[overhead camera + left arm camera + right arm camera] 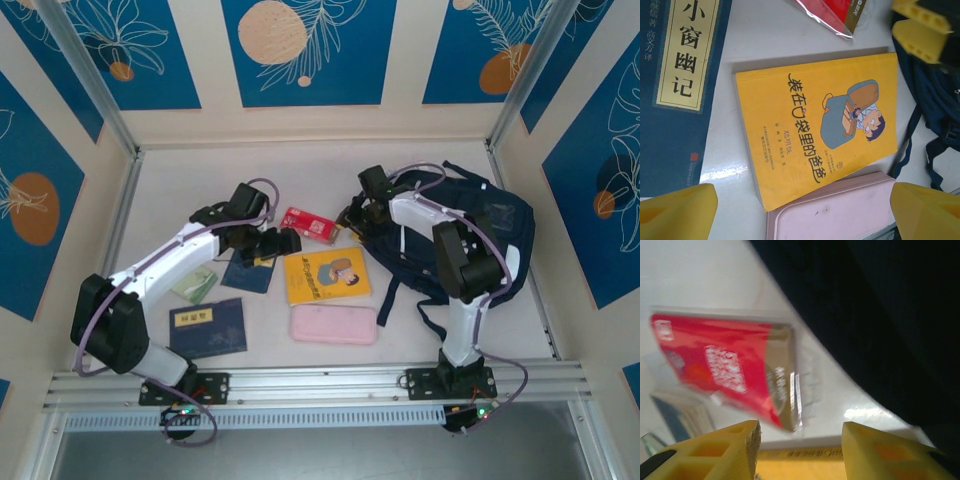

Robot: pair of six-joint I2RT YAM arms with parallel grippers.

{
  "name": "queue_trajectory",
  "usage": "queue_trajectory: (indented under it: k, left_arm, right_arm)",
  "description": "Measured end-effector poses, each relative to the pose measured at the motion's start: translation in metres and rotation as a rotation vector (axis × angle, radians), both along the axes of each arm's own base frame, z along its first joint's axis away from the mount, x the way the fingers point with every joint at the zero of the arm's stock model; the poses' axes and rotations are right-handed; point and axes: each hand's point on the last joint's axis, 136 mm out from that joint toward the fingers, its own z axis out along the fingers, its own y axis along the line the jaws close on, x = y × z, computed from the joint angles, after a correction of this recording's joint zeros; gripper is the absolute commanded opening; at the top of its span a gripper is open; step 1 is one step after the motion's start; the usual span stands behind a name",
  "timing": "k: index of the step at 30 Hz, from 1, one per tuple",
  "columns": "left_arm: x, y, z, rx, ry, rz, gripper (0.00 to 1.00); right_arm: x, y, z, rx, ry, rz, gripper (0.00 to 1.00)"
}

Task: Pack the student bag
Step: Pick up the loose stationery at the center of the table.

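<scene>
The student bag (485, 235) lies at the right of the top view beside the half-parted, empty right gripper (353, 215), while the left gripper (277, 243) stands spread wide and empty near the yellow book (815, 130), which, lying flat, may skid into the pink case (840, 212) instead of lifting.

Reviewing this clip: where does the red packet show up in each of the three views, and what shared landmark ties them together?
Top external: red packet lies mid-table, just left of the backpack.
Left wrist: at the top edge, right of centre, above the yellow book.
Right wrist: left of centre, blurred.
Shared landmark: the dark backpack, on the packet's right side in every view.
</scene>
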Motion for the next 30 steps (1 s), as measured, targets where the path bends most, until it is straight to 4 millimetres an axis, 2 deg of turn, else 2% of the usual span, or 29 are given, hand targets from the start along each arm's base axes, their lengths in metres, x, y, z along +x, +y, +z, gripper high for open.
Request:
queue_trajectory:
  k: [5,12,19,25,29,30]
  left_arm:
    - [-0.002,0.0,0.0,0.004,-0.001,-0.017,0.9]
    - [-0.006,-0.003,0.0,-0.01,0.009,-0.05,0.9]
    - [-0.008,-0.006,-0.01,-0.008,0.044,-0.069,0.9]
    - [-0.007,-0.006,-0.009,-0.008,0.043,-0.068,0.91]
    - [-0.003,-0.008,-0.004,-0.015,0.037,-0.061,0.95]
    - [-0.002,-0.009,-0.004,-0.018,0.037,-0.056,1.0]
  right_arm:
    - [0.001,0.004,-0.012,-0.003,0.011,-0.005,0.45]
    - [0.008,0.013,-0.019,0.038,0.001,0.003,0.21]
    - [0.012,0.019,-0.023,0.068,-0.006,0.015,0.0]
    - [0.015,0.016,-0.019,0.092,-0.013,0.019,0.0]
    - [0.015,0.016,-0.003,0.121,-0.033,0.024,0.0]
    - [0.014,0.015,0.004,0.134,-0.041,0.023,0.0]
